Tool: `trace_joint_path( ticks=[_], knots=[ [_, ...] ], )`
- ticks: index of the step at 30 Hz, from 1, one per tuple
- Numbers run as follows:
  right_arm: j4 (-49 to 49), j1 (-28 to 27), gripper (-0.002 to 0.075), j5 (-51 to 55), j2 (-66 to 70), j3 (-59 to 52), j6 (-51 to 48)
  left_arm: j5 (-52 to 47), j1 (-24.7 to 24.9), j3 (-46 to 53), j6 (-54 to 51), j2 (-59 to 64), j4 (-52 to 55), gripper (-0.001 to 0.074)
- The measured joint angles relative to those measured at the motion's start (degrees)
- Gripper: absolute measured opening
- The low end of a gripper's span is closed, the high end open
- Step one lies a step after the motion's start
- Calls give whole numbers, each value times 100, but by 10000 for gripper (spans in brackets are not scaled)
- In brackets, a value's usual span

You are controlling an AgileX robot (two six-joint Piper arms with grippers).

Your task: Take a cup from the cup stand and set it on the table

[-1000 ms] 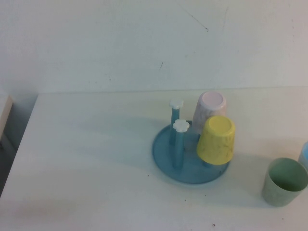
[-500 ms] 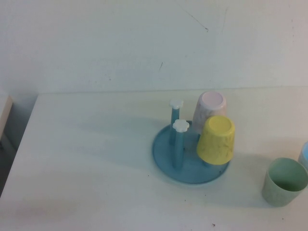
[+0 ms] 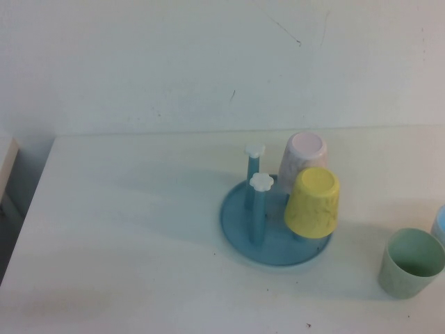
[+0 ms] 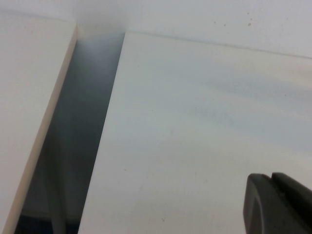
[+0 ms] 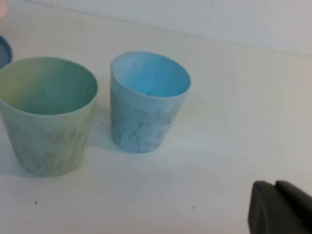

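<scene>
High view: mint cup (image 3: pixel 411 262) stands upright on the bench (image 3: pixel 139 229), right of the cup stand (image 3: pixel 274 226) bearing yellow cup (image 3: pixel 313 202) and pink cup (image 3: pixel 303 161); blue cup (image 5: pixel 147 101) beside. Left tool (image 4: pixel 280 204) and right tool (image 5: pixel 280 207): state cannot be told.

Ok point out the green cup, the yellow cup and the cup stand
green cup (image 3: pixel 410 263), high view, its outer wall
yellow cup (image 3: pixel 313 203), high view, its side
cup stand (image 3: pixel 236 224), high view, bare left part of its blue base
</scene>
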State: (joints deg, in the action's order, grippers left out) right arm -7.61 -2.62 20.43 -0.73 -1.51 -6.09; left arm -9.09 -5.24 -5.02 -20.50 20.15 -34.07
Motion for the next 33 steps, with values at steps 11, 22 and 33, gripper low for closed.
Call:
trace_joint_path(
  ticks=[11, 22, 33],
  knots=[
    [584, -10, -1, 0, 0, 0, -272, -401, 0, 0, 0, 0, 0, -2],
    [597, 532, -1, 0, 0, 0, -283, -1130, 0, 0, 0, 0, 11, -2],
    [597, 578, -1, 0, 0, 0, -318, -1698, 0, 0, 0, 0, 20, -2]
  ],
)
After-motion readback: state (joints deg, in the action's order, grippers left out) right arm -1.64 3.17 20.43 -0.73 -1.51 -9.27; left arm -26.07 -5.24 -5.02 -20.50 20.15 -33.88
